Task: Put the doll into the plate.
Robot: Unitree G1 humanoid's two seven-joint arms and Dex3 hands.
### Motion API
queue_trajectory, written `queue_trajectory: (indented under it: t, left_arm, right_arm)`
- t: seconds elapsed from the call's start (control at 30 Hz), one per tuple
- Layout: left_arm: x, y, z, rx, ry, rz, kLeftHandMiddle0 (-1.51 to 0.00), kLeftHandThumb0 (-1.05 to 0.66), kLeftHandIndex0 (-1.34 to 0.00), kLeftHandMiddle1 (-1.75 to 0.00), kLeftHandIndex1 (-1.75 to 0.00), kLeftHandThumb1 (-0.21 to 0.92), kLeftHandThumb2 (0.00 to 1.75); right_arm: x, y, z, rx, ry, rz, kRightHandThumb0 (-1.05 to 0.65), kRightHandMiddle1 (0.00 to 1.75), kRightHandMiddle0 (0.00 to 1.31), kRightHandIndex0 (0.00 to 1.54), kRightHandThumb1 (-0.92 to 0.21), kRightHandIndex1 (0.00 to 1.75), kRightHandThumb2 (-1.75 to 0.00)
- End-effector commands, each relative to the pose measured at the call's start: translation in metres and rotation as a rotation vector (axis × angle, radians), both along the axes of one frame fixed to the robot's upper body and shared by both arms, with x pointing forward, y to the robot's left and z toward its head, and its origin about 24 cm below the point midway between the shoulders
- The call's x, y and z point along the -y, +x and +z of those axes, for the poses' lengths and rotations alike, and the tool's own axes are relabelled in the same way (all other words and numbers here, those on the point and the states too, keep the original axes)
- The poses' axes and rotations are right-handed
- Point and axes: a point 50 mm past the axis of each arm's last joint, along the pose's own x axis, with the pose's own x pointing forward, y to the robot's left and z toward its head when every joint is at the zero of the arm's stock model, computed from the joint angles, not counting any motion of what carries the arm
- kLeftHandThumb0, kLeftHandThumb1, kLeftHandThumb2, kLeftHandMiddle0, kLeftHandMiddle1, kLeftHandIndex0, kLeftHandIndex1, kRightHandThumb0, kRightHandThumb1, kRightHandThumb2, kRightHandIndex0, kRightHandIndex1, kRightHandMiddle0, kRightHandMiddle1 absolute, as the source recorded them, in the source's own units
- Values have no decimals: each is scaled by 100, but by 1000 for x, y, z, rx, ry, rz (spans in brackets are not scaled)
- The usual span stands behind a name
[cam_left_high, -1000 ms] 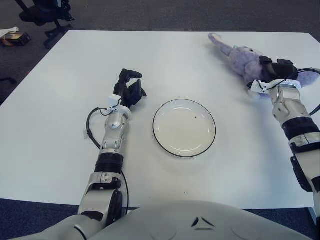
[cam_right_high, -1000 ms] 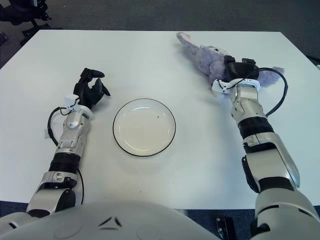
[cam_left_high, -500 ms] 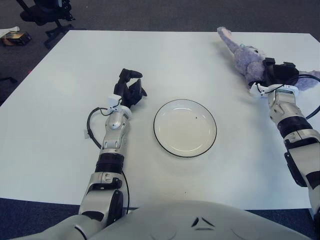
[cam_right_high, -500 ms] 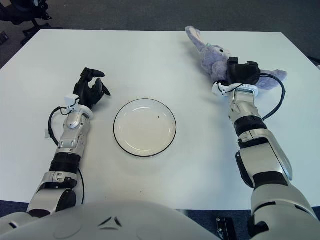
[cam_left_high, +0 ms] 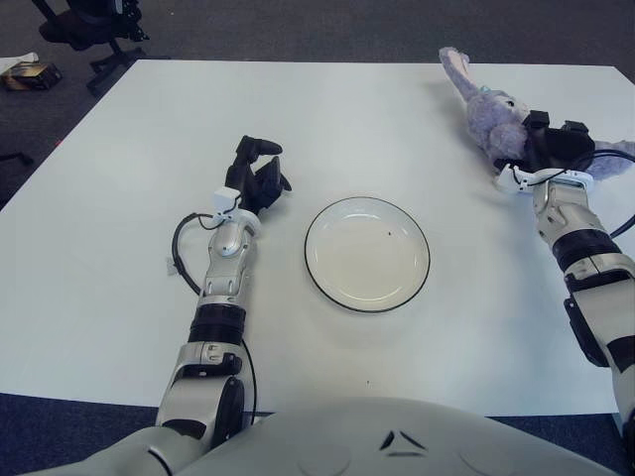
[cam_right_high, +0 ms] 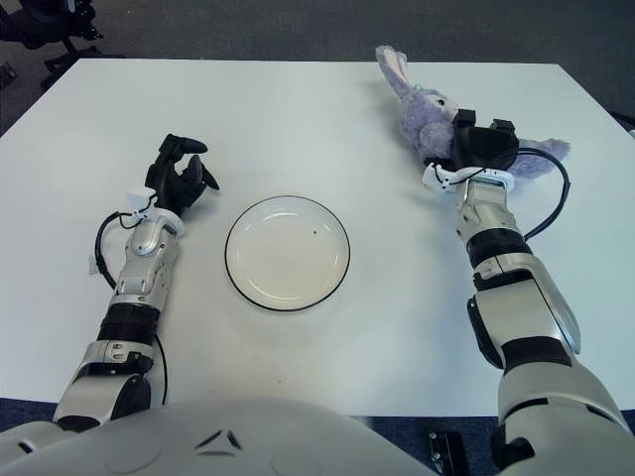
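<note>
Since a second ago the doll (cam_right_high: 429,107) has swung round under the right hand (cam_right_high: 483,149): its ears, which lay out toward the left, are now turned more toward the far edge, and the hand has drawn slightly nearer the robot's right side. That suggests the grasp is taking hold and the lift toward the plate has not yet begun.

Nearest, the plate (cam_left_high: 367,254) sits empty in the middle of the white table (cam_left_high: 99,248), well apart from the doll. The left hand (cam_left_high: 256,177) rests on the table just left of the plate, fingers curled loosely around nothing.

Farther off at the right, the right hand's dark fingers are closing around the doll's body. The doll lies at the far right of the table, its long axis running from the ears at the far left end down to the body under the hand.
</note>
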Motion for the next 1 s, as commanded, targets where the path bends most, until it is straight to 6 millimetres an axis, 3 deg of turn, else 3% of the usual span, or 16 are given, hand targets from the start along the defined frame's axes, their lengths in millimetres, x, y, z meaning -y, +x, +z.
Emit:
queue_trajectory:
  t: [0.0, 0.47, 0.6, 0.97]
  left_arm:
    - [-4, -15, -30, -114, -13, 25, -84, -36, -27, -175, -175, 80, 67]
    - [-4, -15, -29, -112, -9, 29, -84, -36, -27, -175, -175, 81, 67]
    - [-4, -14, -30, -114, -5, 35, -84, -36, -27, -175, -175, 80, 67]
    - [-4, -12, -30, -119, -3, 37, -85, -36, -28, -175, -175, 80, 67]
  right_arm:
    - [3, -13, -31, -128, 15, -14, 0, 170, 44, 58, -32, 174, -130]
    - [-2, -15, -25, -109, 78, 98, 0, 174, 43, 59, -30, 175, -135]
    - [-14, -21, -14, 47, 131, 254, 0, 174, 41, 57, -33, 175, -132]
    - [-27, -29, 0, 200, 144, 413, 0, 175, 37, 54, -37, 175, -126]
